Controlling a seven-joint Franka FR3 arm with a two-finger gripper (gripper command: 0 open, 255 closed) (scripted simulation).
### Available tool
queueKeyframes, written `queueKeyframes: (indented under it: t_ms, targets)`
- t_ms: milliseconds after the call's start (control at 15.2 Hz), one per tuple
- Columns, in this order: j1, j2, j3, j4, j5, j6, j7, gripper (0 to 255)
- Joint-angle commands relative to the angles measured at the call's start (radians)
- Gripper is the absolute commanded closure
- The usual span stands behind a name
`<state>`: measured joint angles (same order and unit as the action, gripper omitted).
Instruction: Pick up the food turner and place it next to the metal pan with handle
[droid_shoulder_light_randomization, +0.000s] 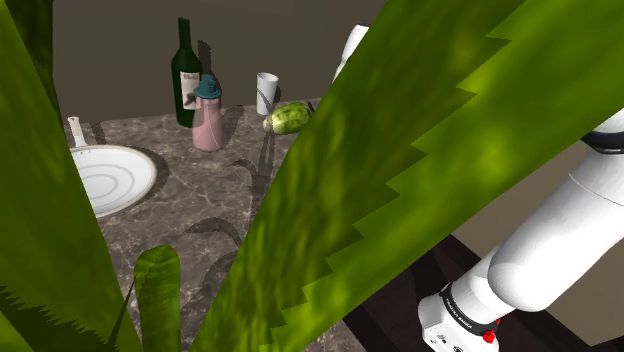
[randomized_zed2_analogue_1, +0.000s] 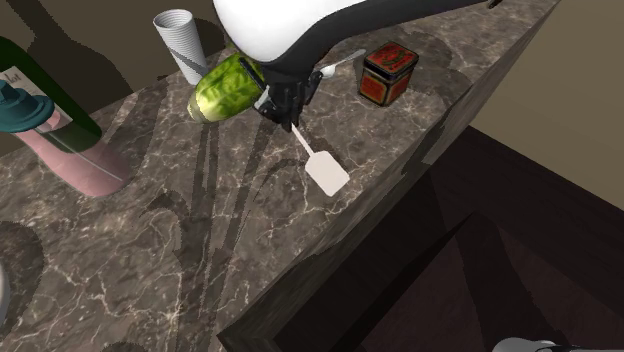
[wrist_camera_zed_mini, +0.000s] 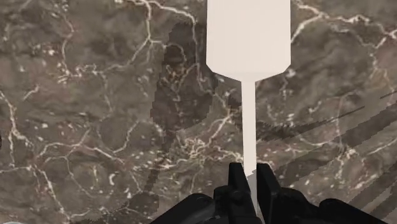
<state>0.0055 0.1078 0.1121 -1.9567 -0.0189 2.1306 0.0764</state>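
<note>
The food turner is plain white, with a flat blade and a thin straight handle. My gripper is shut on the handle's end, near the counter's edge in the second exterior view. In the wrist view the black fingers clasp the handle, and the blade of the turner points away from the hand. Its shadow lies offset on the marble, so it hangs a little above the counter. The pan looks white, with a short handle, and rests at the shoulder view's left.
A dark wine bottle, a pink bottle with a teal cap, a white cup and a green vegetable stand at the counter's back. A red tin sits near the gripper. Large green leaves block much of the shoulder view.
</note>
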Motion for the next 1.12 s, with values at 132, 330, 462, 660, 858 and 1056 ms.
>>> queueKeyframes:
  t_ms: [132,330,462,660,858,1056]
  targets:
    - [0.000,-0.019,0.000,0.030,0.003,-0.050,-0.002,255]
    - [0.025,-0.010,0.021,0.046,-0.004,-0.057,0.047,255]
    - [0.051,0.004,0.040,0.064,-0.012,-0.062,0.095,255]
    - [0.091,0.032,0.069,0.100,-0.026,-0.072,0.168,255]
    - [0.132,0.068,0.095,0.147,-0.043,-0.086,0.240,255]
    - [0.175,0.113,0.118,0.206,-0.062,-0.104,0.311,255]
